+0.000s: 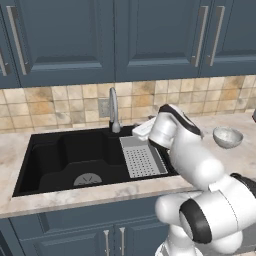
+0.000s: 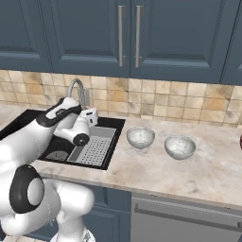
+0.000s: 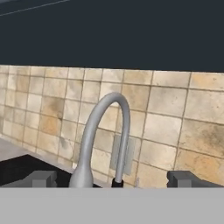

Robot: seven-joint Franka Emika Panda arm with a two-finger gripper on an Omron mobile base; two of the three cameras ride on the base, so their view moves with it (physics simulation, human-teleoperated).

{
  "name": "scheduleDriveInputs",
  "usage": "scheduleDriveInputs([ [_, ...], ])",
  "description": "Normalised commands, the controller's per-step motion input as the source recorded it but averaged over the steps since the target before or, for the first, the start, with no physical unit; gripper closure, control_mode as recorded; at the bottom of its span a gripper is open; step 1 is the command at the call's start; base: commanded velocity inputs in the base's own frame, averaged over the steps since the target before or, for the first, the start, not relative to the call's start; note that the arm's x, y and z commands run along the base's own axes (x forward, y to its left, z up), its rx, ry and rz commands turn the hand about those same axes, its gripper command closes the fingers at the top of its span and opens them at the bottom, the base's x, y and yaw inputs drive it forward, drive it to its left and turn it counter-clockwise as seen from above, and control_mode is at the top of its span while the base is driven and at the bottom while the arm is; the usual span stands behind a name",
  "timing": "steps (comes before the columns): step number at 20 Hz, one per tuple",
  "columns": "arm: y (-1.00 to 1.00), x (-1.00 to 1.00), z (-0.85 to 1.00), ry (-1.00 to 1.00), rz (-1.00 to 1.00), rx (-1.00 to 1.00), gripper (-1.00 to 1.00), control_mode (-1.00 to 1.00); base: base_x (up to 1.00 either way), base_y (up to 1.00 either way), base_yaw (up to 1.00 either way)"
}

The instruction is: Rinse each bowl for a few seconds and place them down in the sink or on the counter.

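Well right of the gripper (image 3: 111, 179), which hangs released and empty facing the faucet (image 3: 103, 135) over the sink (image 1: 55, 160), both bowls (image 2: 140, 136) (image 2: 179, 147) sit unrinsed on the counter (image 2: 189, 175); nothing done.

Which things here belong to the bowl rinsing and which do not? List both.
For the job: two bowls, sink, faucet, counter, gripper spread open facing the faucet.

Just there: grey perforated tray, tiled wall, blue cabinets.
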Motion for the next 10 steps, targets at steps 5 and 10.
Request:
scheduleDriveInputs([
  [5, -0.04, 0.41, -0.16, 0.03, -0.04, 0.04, -1.0, -1.0, 0.0, 0.0, 0.0],
  [10, -0.16, 0.39, -0.2, 0.03, 0.0, 0.06, -1.0, -1.0, 0.0, 0.0, 0.0],
])
